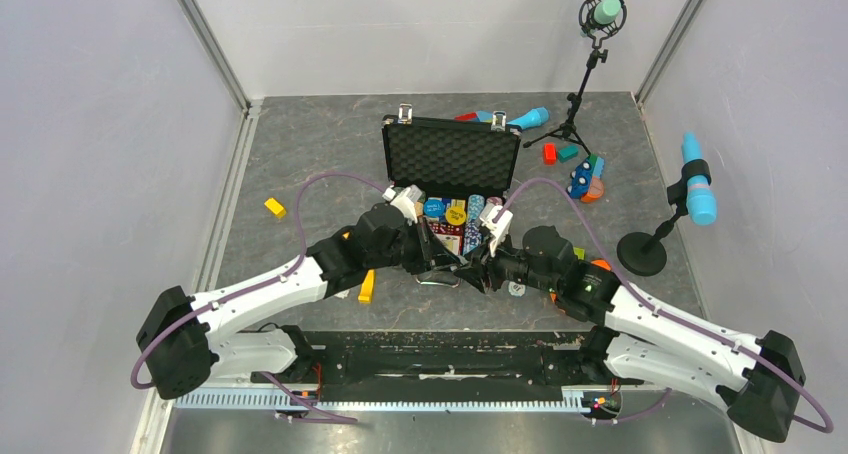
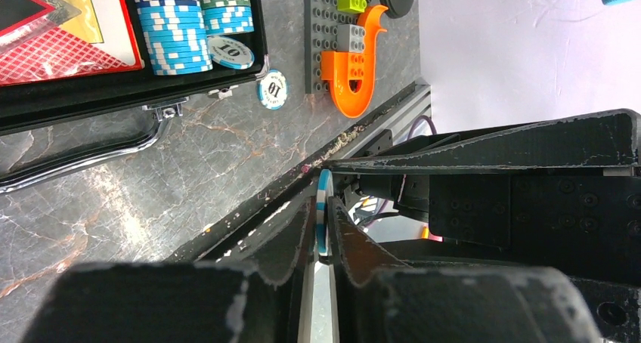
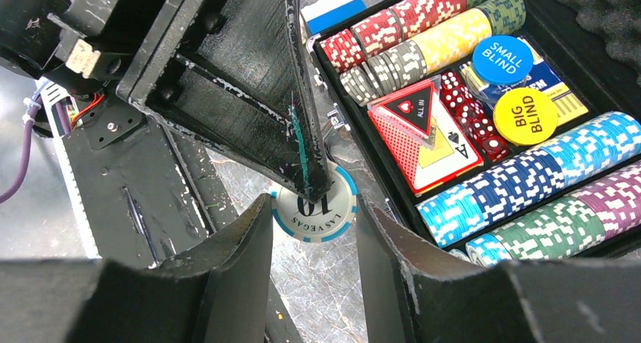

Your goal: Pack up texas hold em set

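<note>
A: Most of the set looks packed. The briefcase (image 2: 91,94) sits mid-worktop (image 2: 189,169) with its foam-lined lid (image 1: 452,157) upright on the 12 o'clock side. The rows of chips (image 3: 521,177) fill their slots beside the card deck (image 3: 431,143), the red dice (image 3: 469,101) and the blind buttons (image 3: 503,60).

B: So what is left outside?

A: At least two chips. The held chip (image 3: 314,211), pale blue with a "10" on its face, hangs clear of the worktop just outside the case's 6 o'clock wall. The left end effector (image 2: 323,216) is clamped on its two faces; its wrist view shows the chip edge-on.

B: And the right end effector (image 3: 314,201)?

A: Its fingers stand either side of that same chip, right at the rim. These views do not show whether they press on it or merely flank it.

B: The second chip?

A: The loose chip (image 2: 272,88) lies flat on the worktop just beside the case's front wall, towards 5 o'clock of the case.

B: What remains, then?

A: As a judgement, it is a late stage but not finished. Both chips need to go into a row, then the lid comes down and the silver latches (image 1: 405,113) are fastened.
</note>
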`<state>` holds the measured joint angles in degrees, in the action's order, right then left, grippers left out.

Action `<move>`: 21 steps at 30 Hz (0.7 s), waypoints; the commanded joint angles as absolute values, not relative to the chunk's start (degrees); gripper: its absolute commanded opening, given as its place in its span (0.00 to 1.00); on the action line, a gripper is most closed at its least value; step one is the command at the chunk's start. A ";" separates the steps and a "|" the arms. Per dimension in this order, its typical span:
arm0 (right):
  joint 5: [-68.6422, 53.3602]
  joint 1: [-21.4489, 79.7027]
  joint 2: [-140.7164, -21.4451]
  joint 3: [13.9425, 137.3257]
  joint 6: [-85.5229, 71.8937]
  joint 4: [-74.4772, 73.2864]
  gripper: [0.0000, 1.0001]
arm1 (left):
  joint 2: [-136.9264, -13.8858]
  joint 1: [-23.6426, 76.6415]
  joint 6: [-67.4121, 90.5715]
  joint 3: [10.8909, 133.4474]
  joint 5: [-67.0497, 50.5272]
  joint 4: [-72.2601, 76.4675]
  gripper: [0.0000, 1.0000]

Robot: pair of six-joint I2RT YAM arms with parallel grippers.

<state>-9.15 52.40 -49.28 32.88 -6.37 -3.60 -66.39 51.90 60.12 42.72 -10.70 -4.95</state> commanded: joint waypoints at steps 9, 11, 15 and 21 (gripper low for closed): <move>-8.97 52.73 -49.64 33.75 -6.38 -0.48 0.42 | -66.18 52.55 61.19 44.12 -11.30 -2.90 0.02; -9.11 52.73 -49.29 33.68 -6.74 -0.50 0.49 | -66.25 52.56 60.72 44.34 -11.53 -2.86 0.02; -7.71 52.74 -46.65 32.73 -8.34 1.18 0.65 | -65.21 52.53 59.20 44.21 -11.11 -2.89 0.02; -2.13 52.65 -40.36 32.26 -13.35 1.19 0.74 | -59.78 52.54 53.27 41.01 -11.15 2.24 0.02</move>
<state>-6.61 52.40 -44.38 32.32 -9.41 -2.37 -64.90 52.25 58.54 42.68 -10.66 -4.45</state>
